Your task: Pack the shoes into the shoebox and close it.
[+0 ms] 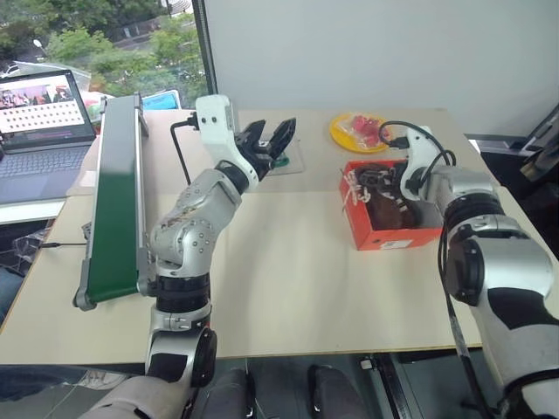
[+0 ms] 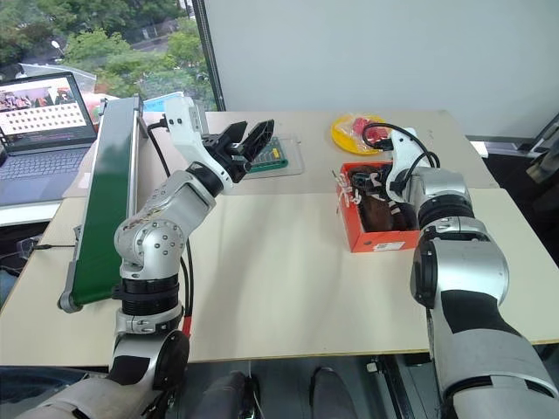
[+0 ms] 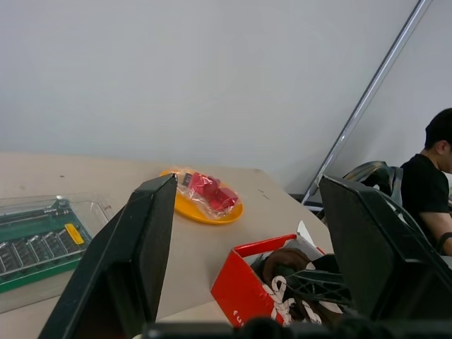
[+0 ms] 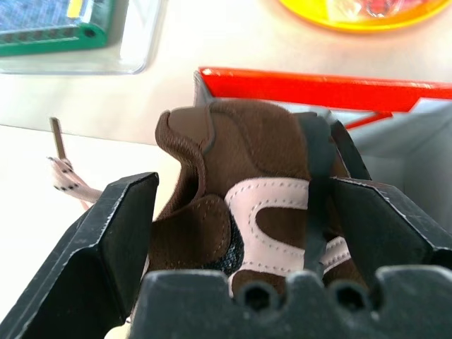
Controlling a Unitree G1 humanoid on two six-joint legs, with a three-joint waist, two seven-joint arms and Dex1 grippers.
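Shoes [image 4: 247,205] sit between wide right fingers [image 4: 116,240]; raised left fingers [image 1: 271,140] gape.

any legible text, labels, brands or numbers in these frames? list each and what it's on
Nothing can be read as text.
Small white label on the side of the orange-red cardboard shoebox: print too small to read.
Open laptop screen: a grid of small pictures, no legible words.
Green board in the clear plastic tray: a yellow tag, no readable marking.
White side mark on the dark brown shoe: a shape, not lettering.
Red wrapped packet on the yellow plate: no readable print.
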